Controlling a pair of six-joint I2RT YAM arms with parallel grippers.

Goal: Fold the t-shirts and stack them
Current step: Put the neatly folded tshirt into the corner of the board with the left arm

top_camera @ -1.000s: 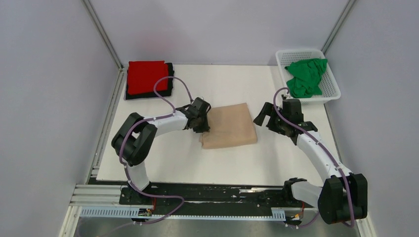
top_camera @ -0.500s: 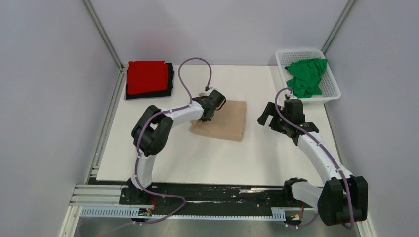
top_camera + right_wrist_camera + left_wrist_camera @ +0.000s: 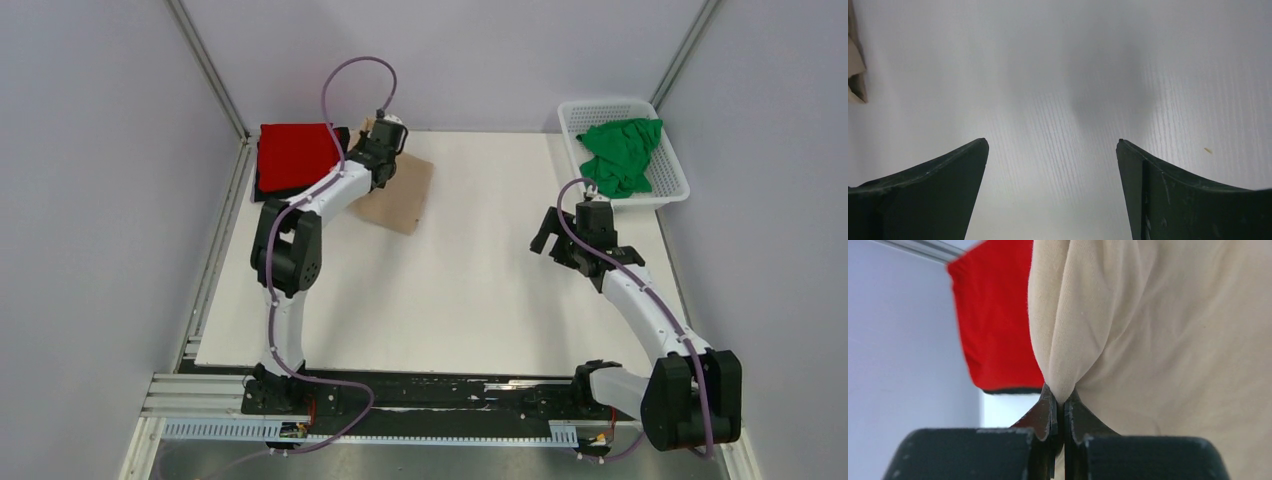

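Left gripper (image 3: 1063, 402) is pinched shut on the folded beige t-shirt (image 3: 402, 195), at the far left of the table (image 3: 470, 300). The red-topped stack (image 3: 293, 155) lies just left of it. Right gripper (image 3: 1053, 147) is wide open, empty, well right.

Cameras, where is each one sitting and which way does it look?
Top external: high above and behind the arms, looking down on the white table; both arms show, with the left gripper and right gripper.
Left wrist: on the left wrist, looking along its shut fingers at the pinched beige t-shirt, the red t-shirt beyond.
Right wrist: on the right wrist, looking down at the table between its open fingers.
Shared: top external and left wrist both show the beige and red t-shirts.
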